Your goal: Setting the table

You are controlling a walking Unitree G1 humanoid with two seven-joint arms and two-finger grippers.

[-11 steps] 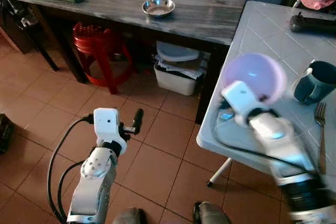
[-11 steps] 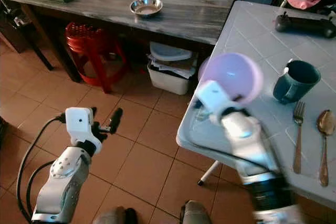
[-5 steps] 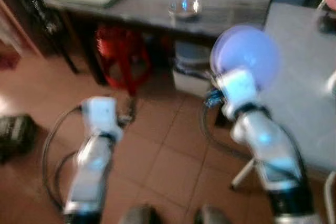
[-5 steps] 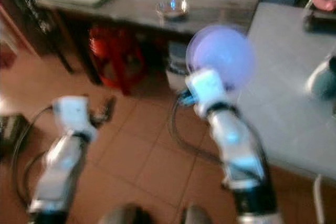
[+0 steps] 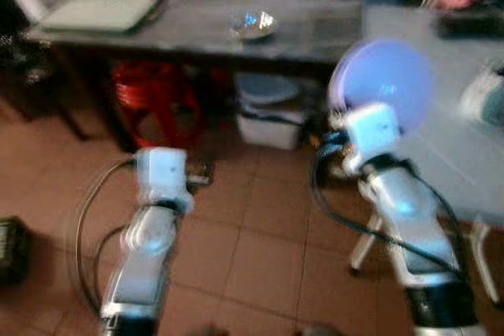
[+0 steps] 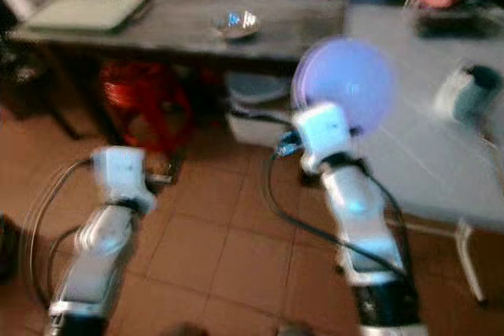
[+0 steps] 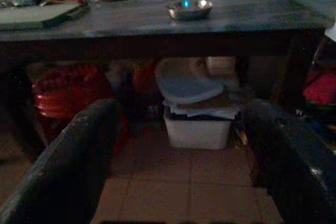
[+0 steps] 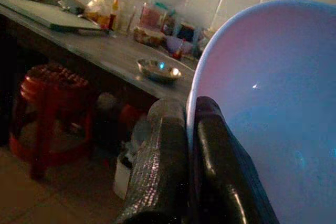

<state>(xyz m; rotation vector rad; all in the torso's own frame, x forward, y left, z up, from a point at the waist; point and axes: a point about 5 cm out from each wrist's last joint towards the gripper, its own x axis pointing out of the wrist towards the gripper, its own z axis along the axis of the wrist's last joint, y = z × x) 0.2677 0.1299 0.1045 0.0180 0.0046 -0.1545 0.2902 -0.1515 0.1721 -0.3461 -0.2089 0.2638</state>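
Observation:
A lilac plate (image 5: 382, 84) stands on edge in the air beside the near corner of the white table (image 5: 465, 167). My right gripper (image 8: 190, 109) is shut on the plate's rim, and the plate (image 8: 262, 129) faces its wrist camera. A teal mug (image 5: 482, 98) sits blurred on the white table to the right of the plate. My left gripper (image 7: 184, 111) is held up level over the tiled floor, open with nothing between its fingers (image 7: 89, 145).
A long dark table (image 5: 315, 31) runs across the back with a small metal bowl (image 5: 252, 23) and a tray (image 5: 98, 9). Under it stand a red stool (image 5: 153, 88) and a white bin (image 5: 272, 120). Brown tiled floor (image 5: 252, 226) lies ahead.
The whole picture has swung and blurred, so the camera moved. The plate stays clamped in my right gripper, held up as before. The left gripper is still open.

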